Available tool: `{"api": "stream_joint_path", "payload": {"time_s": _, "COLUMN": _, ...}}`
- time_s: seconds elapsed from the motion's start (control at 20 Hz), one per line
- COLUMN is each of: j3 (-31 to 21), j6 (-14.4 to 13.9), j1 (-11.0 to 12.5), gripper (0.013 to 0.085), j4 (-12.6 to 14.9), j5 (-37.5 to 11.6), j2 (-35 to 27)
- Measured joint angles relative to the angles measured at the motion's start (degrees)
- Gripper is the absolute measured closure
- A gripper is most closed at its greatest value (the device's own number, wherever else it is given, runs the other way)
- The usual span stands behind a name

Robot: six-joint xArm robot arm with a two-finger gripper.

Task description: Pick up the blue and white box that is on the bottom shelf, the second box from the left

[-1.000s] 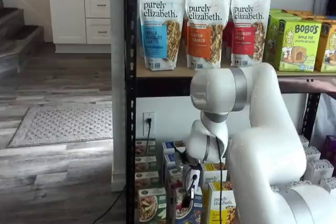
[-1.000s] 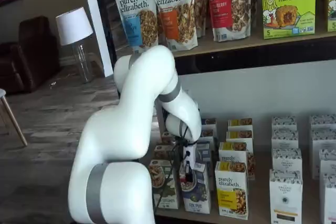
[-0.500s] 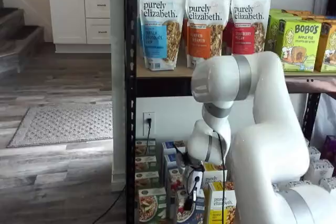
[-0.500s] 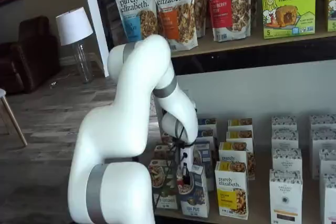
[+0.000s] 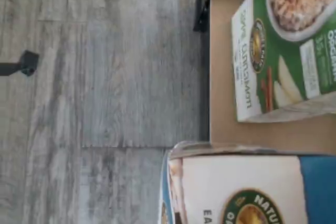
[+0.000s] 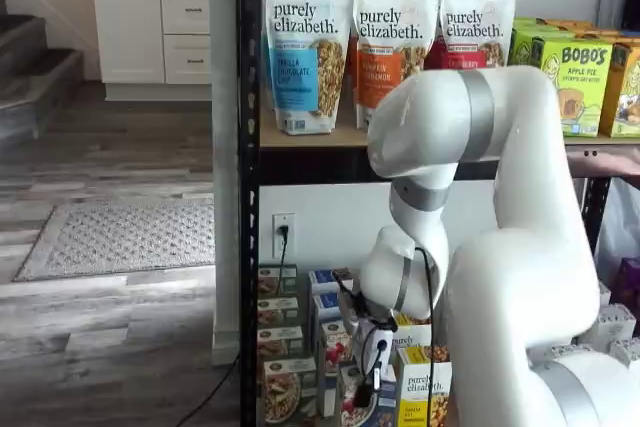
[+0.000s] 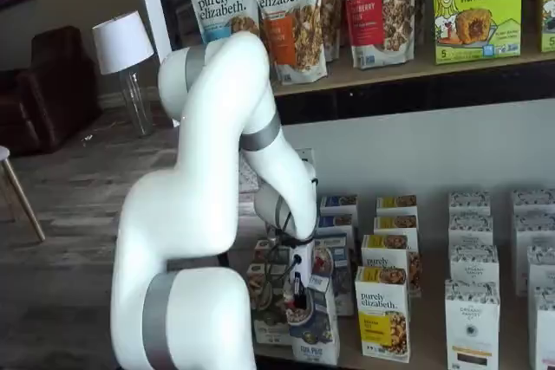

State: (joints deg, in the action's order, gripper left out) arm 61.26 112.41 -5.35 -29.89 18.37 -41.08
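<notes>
Clamping the Blue Box at the Bottom Shelf

Partly closed, gripper (image 7: 298, 290) fingers pinched on the top of the blue and white box (image 7: 314, 333) at the front of the bottom shelf (image 7: 416, 360). Sat tilted, possibly just clear of the board, between the green-and-white carton (image 6: 283, 393) and the yellow-and-white carton (image 7: 382, 313). Grasp apparently done; still needed, by the look of it: lifting clear and drawing away from the rack.

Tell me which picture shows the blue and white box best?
A shelf view: the blue and white box shows its whole front, tilted, with the gripper partly closed on its top. The other shelf view cuts the box off at the frame's edge; the wrist view shows one blurred close-up corner.
</notes>
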Motion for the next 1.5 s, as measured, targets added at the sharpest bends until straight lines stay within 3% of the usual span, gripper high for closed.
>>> {"api": "stream_joint_path", "payload": {"time_s": 0.4, "j3": -8.9, "j6": 0.0, "j1": -0.9, "gripper": 0.053, "j4": -0.8, "j5": -0.6, "j2": 8.1}}
{"api": "stream_joint_path", "payload": {"time_s": 0.9, "j3": -16.9, "j6": -2.5, "j1": -1.2, "gripper": 0.053, "j4": 1.2, "j5": 1.3, "j2": 17.3}}
{"api": "stream_joint_path", "payload": {"time_s": 1.5, "j3": -25.6, "j6": -6.9, "j1": -0.4, "gripper": 0.053, "j4": 6.4, "j5": 2.5, "j2": 28.5}}
